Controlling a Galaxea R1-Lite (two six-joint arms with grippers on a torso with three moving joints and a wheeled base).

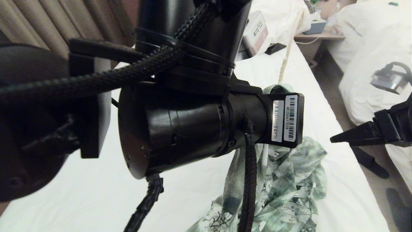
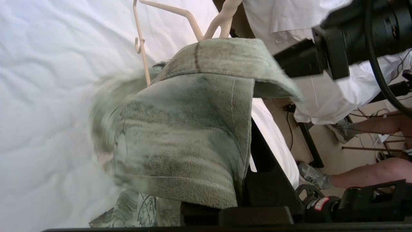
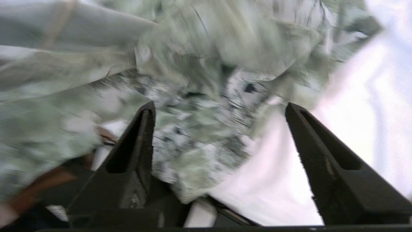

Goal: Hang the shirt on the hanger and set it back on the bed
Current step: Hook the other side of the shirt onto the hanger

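**A:** How much room do I have around the bed?

**B:** From the head camera, the large bed with the plain white sheet (image 1: 199, 196) runs away from me, and its right edge drops to a strip of floor with a second bed heaped in white duvets (image 1: 367, 64) beyond it. The sheet on the left side is bare. My own left arm (image 1: 180, 122) is raised close to the lens and hides much of the middle.

**A:** Where is the shirt?

**B:** The green and white printed short-sleeved shirt (image 1: 283, 187) hangs below the left arm near the bed's right edge, its lower folds bunched on the sheet. In the left wrist camera its collar (image 2: 225, 61) is folded over the thin cream-coloured wire hanger (image 2: 141, 48), whose hook end sticks up past the collar.

**A:** And the left hand?

**B:** The left hand's fingers are mostly buried under the fabric, which drapes over them. They are clenched on the shirt.

**A:** The right one?

**B:** The right hand (image 1: 334, 139) reaches in and down from the right, over the floor gap, pointing at the shirt but apart from it. In its own wrist camera the two dark fingers (image 3: 135, 151) stand wide apart, released, nothing between them, with shirt and sheet beyond.
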